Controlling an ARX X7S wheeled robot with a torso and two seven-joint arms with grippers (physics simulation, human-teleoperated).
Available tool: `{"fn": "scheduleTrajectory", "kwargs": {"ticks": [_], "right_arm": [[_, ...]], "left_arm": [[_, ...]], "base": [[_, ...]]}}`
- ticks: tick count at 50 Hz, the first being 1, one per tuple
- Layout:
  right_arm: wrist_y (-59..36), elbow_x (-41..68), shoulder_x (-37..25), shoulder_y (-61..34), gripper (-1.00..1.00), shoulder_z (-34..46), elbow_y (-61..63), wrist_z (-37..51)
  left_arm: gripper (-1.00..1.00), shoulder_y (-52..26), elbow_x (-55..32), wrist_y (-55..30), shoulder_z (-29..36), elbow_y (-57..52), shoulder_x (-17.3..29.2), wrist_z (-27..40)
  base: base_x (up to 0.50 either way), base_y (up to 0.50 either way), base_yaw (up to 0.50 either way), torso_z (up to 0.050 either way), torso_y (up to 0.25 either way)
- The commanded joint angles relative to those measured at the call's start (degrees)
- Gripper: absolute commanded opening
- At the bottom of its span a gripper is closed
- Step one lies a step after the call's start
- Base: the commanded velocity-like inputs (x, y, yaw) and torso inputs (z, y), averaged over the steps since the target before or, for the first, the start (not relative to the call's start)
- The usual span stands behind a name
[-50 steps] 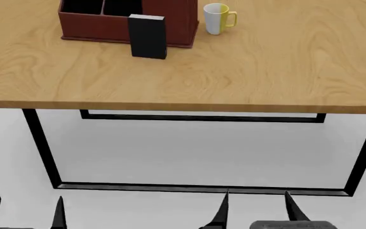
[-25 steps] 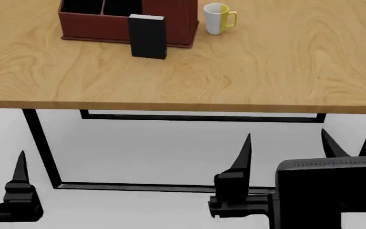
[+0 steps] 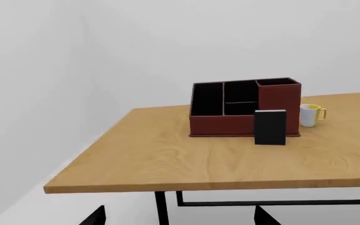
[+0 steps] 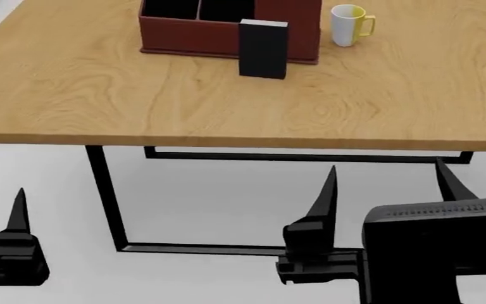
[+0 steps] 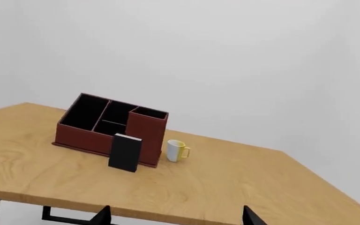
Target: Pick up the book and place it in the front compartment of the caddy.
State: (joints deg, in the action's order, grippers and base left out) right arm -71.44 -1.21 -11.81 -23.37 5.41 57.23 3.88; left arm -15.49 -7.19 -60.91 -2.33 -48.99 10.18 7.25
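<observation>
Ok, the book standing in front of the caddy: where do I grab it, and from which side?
Probably from above: the book stands upright with its top edge clear. Pinch its thin dimension near the top; the caddy stands close behind, so the space behind the book looks cramped.

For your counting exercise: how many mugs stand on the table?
1. The mug stands on the table, just beyond the brown box's end, apart from the book.

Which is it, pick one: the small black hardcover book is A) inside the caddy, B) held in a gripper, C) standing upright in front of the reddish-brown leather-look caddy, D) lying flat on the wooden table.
C: the book stands upright on the table, just in front of the caddy.
</observation>
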Motion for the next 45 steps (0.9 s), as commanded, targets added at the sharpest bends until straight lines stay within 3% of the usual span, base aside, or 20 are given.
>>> {"fn": "scheduleTrajectory", "kwargs": {"ticks": [1,10,30,45], "right_arm": [[-0.3,0.4,-0.2,-0.3,1.00,-2.0,0.0,-0.3],[-1.3,0.7,0.6,-0.8,1.00,-2.9,-0.2,-0.1],[-3.6,2.7,0.7,-1.9,1.00,-3.4,1.8,-1.2],[-3.7,2.3,-0.7,-1.9,1.00,-0.9,1.7,0.3]], "left_arm": [[1.00,-0.3,-0.1,0.0,0.9,-0.5,0.5,0.5],[1.00,0.0,-0.2,0.4,1.2,-0.6,0.8,0.8],[1.00,0.0,-0.9,0.4,1.0,-1.3,1.2,1.3],[1.00,-0.2,-1.5,0.0,1.1,-1.7,1.4,1.7]], "base": [[0.00,0.00,0.00,0.000,0.000],[0.00,-0.01,0.00,0.000,0.000],[0.50,0.00,0.00,0.000,0.000],[0.50,0.26,0.00,0.000,0.002]]}}
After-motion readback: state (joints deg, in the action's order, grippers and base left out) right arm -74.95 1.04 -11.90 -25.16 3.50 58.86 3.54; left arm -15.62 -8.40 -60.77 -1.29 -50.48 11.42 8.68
